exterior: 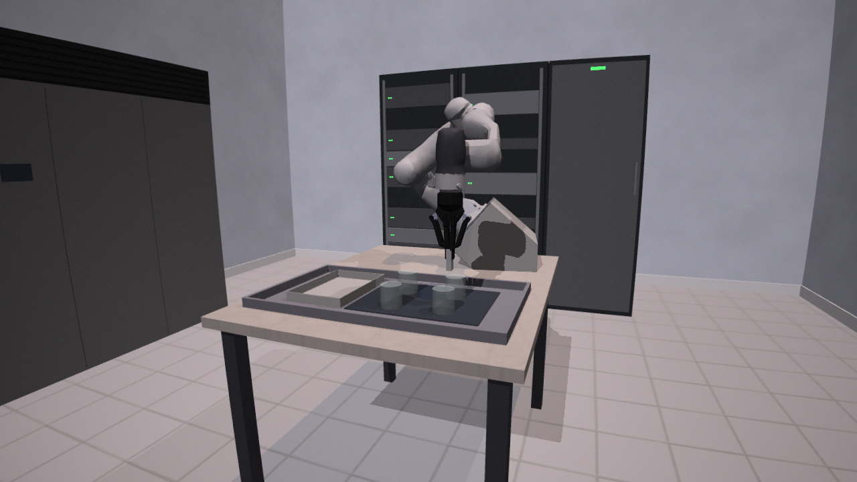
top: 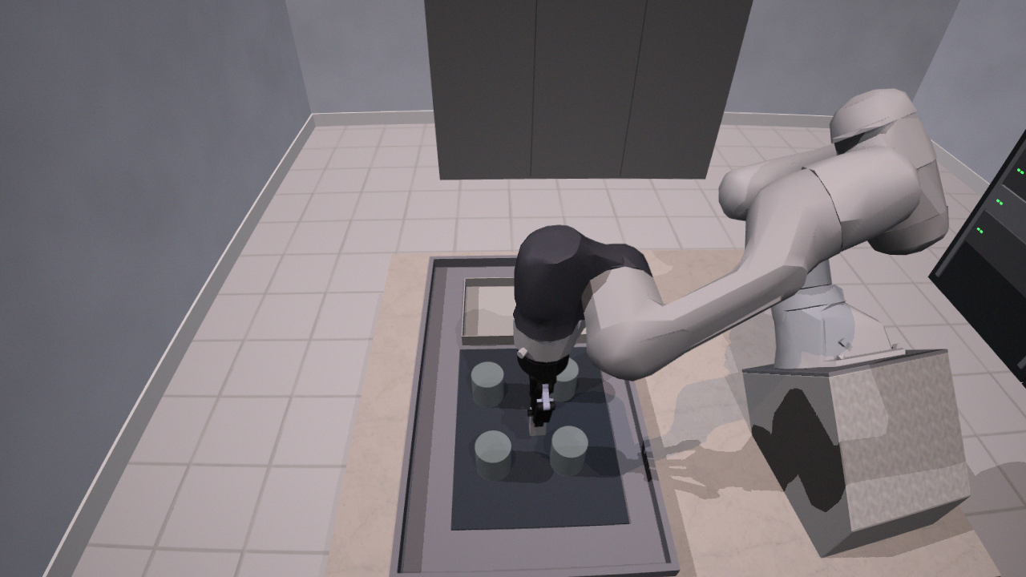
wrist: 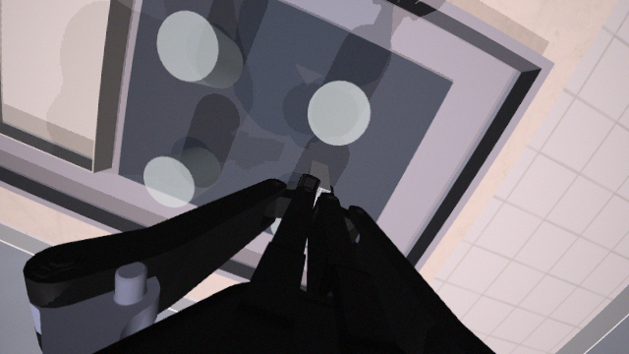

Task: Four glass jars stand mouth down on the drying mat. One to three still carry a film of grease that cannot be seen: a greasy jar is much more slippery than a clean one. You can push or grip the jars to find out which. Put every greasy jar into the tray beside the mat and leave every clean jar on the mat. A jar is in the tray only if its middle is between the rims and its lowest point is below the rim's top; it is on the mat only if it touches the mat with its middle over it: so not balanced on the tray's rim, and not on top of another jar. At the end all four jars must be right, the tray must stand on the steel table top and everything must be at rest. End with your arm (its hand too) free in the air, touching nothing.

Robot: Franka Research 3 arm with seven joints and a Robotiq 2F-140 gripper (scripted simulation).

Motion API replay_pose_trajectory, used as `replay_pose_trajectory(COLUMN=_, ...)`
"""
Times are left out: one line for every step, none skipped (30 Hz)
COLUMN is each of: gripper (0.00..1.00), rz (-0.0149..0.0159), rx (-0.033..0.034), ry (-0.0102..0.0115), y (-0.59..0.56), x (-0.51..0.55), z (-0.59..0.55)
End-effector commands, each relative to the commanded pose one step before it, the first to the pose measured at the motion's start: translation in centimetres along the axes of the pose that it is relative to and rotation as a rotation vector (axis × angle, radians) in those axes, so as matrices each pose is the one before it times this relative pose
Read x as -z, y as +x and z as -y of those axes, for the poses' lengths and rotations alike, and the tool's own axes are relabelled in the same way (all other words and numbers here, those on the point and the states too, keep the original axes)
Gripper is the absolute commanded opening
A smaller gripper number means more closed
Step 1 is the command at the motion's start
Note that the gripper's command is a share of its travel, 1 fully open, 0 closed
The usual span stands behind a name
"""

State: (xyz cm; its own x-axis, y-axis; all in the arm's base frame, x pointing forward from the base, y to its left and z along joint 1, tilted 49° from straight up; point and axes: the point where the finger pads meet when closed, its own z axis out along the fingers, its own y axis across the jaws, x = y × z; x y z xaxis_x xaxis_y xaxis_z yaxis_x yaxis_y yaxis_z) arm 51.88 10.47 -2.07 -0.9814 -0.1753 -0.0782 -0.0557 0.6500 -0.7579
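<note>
My gripper (top: pixel 537 428) (exterior: pixel 449 267) (wrist: pixel 314 175) is shut and empty, pointing down above the dark mat (top: pixel 538 509) (exterior: pixel 473 314) (wrist: pixel 408 93), between the jars and above their tops. Four pale glass jars stand mouth down on the mat. Nearer the tray are the left jar (top: pixel 487 385) (exterior: pixel 391 295) (wrist: pixel 169 182) and the right jar (top: pixel 567 380) (exterior: pixel 408 281) (wrist: pixel 188 45), partly behind the gripper in the top view. Farther from it are the left jar (top: pixel 493 455) (exterior: pixel 443 299), mostly hidden by the fingers in the wrist view, and the right jar (top: pixel 569 450) (exterior: pixel 456 286) (wrist: pixel 339 113).
The beige tray (top: pixel 487 340) (exterior: pixel 317 300) (wrist: pixel 114 74) lies beside the mat on the steel table top (top: pixel 545 552) (wrist: pixel 472 98); no jar shows in it. The arm covers part of it in the top view. A raised rim (top: pixel 412 459) (exterior: pixel 383 327) surrounds the steel top.
</note>
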Motion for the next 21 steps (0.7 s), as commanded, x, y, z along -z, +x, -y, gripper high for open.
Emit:
replay_pose_trajectory(gripper=0.00, rz=0.00196, rx=-0.04413, ry=-0.00448, y=-0.190, x=-1.352, z=-0.037)
replay_pose_trajectory(gripper=0.00, rz=0.00000, rx=0.00000, ry=0.00000, y=0.000, x=0.000, z=0.000)
replay_pose_trajectory(gripper=0.00, rz=0.00000, rx=0.00000, ry=0.00000, y=0.000, x=-0.477, z=0.000)
replay_pose_trajectory(gripper=0.00, rz=0.00000, rx=0.00000, ry=0.00000, y=0.000, x=-0.478, z=0.000)
replay_pose_trajectory(gripper=0.00, rz=0.00000, rx=0.00000, ry=0.00000, y=0.000, x=-0.477, z=0.000)
replay_pose_trajectory(gripper=0.00, rz=0.00000, rx=0.00000, ry=0.00000, y=0.000, x=-0.478, z=0.000)
replay_pose_trajectory(gripper=0.00, rz=0.00000, rx=0.00000, ry=0.00000, y=0.000, x=-0.477, z=0.000)
replay_pose_trajectory(gripper=0.00, rz=0.00000, rx=0.00000, ry=0.00000, y=0.000, x=-0.478, z=0.000)
replay_pose_trajectory(gripper=0.00, rz=0.00000, rx=0.00000, ry=0.00000, y=0.000, x=-0.477, z=0.000)
replay_pose_trajectory(gripper=0.00, rz=0.00000, rx=0.00000, ry=0.00000, y=0.000, x=-0.478, z=0.000)
replay_pose_trajectory(gripper=0.00, rz=0.00000, rx=0.00000, ry=0.00000, y=0.000, x=0.000, z=0.000)
replay_pose_trajectory(gripper=0.00, rz=0.00000, rx=0.00000, ry=0.00000, y=0.000, x=0.000, z=0.000)
replay_pose_trajectory(gripper=0.00, rz=0.00000, rx=0.00000, ry=0.00000, y=0.000, x=0.000, z=0.000)
replay_pose_trajectory(gripper=0.00, rz=0.00000, rx=0.00000, ry=0.00000, y=0.000, x=0.000, z=0.000)
replay_pose_trajectory(gripper=0.00, rz=0.00000, rx=0.00000, ry=0.00000, y=0.000, x=0.000, z=0.000)
replay_pose_trajectory(gripper=0.00, rz=0.00000, rx=0.00000, ry=0.00000, y=0.000, x=0.000, z=0.000)
replay_pose_trajectory(gripper=0.00, rz=0.00000, rx=0.00000, ry=0.00000, y=0.000, x=0.000, z=0.000)
replay_pose_trajectory(gripper=0.00, rz=0.00000, rx=0.00000, ry=0.00000, y=0.000, x=0.000, z=0.000)
replay_pose_trajectory(gripper=0.00, rz=0.00000, rx=0.00000, ry=0.00000, y=0.000, x=0.000, z=0.000)
replay_pose_trajectory(gripper=0.00, rz=0.00000, rx=0.00000, ry=0.00000, y=0.000, x=0.000, z=0.000)
replay_pose_trajectory(gripper=0.00, rz=0.00000, rx=0.00000, ry=0.00000, y=0.000, x=0.000, z=0.000)
